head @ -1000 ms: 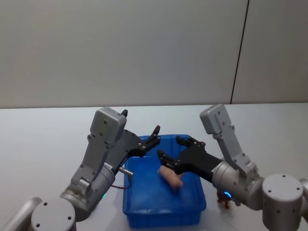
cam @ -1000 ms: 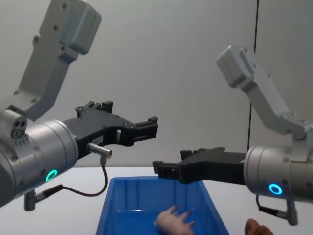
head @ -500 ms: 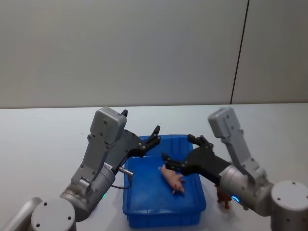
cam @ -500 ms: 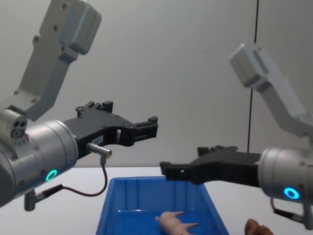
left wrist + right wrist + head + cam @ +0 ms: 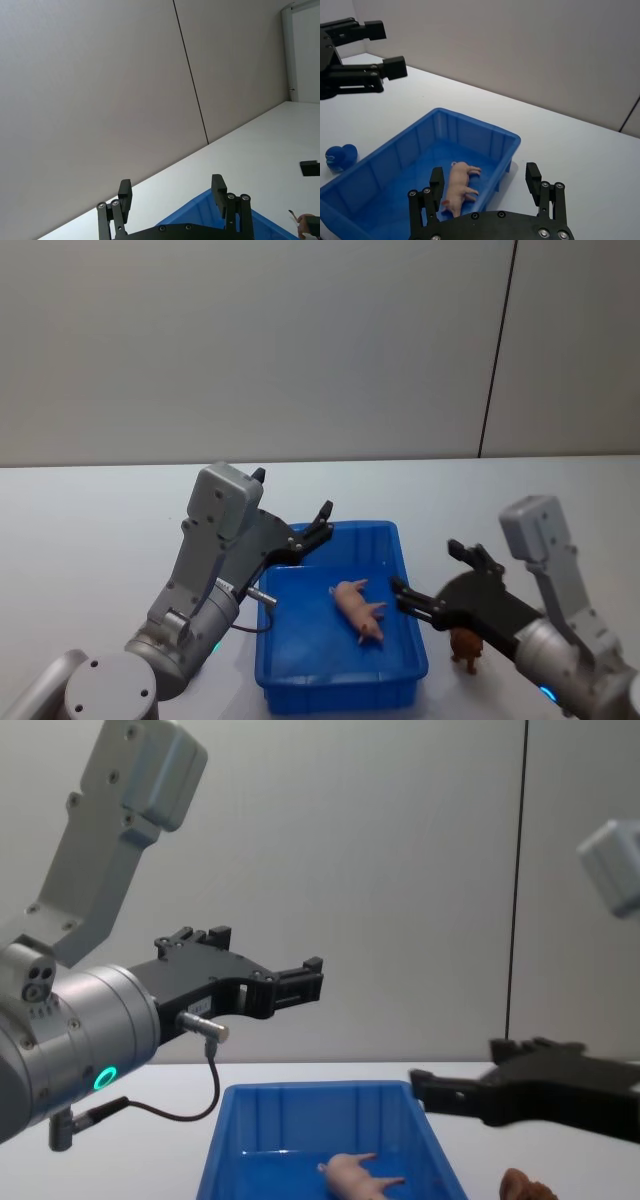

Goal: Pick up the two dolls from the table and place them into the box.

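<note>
Aloft, right pincer (image 5: 426, 568) agape beside box (image 5: 332, 686).

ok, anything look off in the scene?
Minor only: the pink doll lies tipped on its side in the box. The brown doll stands outside it on the table, near the open right gripper. A small blue object sits beside the box. Left gripper hovers open above the box.

Left end effector (image 5: 171, 185) spread wide; box (image 5: 197, 214) beyond, on table (image 5: 260, 145).
</note>
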Robot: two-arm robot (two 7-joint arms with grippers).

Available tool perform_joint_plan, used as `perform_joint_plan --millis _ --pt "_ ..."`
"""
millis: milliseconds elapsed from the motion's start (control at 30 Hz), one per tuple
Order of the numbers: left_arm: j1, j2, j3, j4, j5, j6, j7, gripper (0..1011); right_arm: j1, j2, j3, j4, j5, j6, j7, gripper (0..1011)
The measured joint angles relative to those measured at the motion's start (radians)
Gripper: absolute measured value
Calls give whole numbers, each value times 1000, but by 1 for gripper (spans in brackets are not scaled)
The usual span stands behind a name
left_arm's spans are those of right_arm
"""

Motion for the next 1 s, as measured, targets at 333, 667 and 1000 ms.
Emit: perform_joint_plan --millis 333,667,1000 --pt "0 0 0 0 0 0 0 1001 -80 59 23 -57 47 0 -46 1001" --pt "0 0 0 0 0 0 0 1001 -114 83 34 -67 76 10 -57 1001" --pt "0 0 0 0 0 0 0 1001 -120 86 36 -40 89 34 -56 1001"
